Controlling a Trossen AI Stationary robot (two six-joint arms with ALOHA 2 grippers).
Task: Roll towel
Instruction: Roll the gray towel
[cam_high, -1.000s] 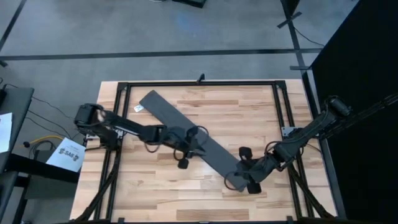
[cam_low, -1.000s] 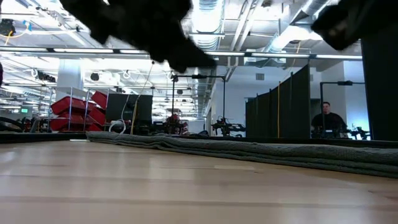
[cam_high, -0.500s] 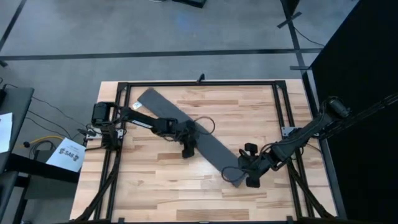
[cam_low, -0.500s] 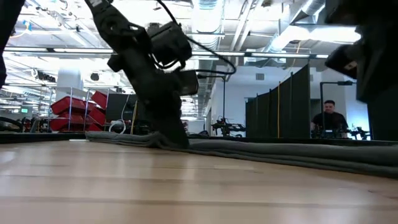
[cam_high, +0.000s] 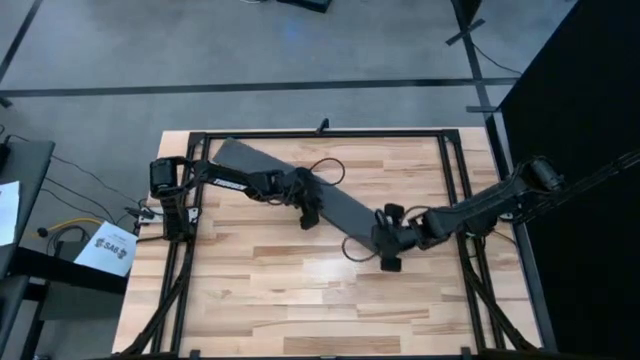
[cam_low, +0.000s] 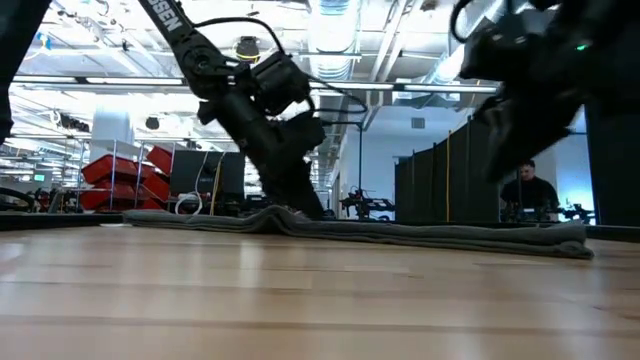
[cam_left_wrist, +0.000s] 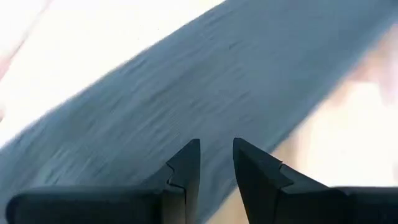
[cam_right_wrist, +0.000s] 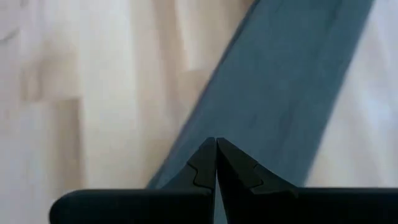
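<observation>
The towel (cam_high: 345, 212) is a long dark grey strip lying flat on the wooden table, slanting from the far left to the middle right; it also shows in the low view (cam_low: 430, 235). My left gripper (cam_high: 311, 217) stands on the strip's middle, at its near long edge, slightly open. My right gripper (cam_high: 378, 242) is shut over the strip's right end (cam_low: 583, 243). In the low view the right gripper (cam_low: 500, 165) hangs above the cloth (cam_right_wrist: 292, 81). My left gripper comes down on the towel from above, slanting, about halfway along the strip at its near long edge (cam_low: 272, 215). No cloth is held in the narrow gap between the fingertips. The towel lies flat on the table.
Black frame rails (cam_high: 320, 133) run along the table's far, left and right sides. Bare wood (cam_high: 300, 300) fills the near half of the table. A person (cam_low: 525, 188) sits in the room far behind the table.
Both grippers have moved toward the table's far edge. The towel has slid and swung with them: its right end has gone from near the front right toward the middle right, while its far left end has stayed about where it was.
</observation>
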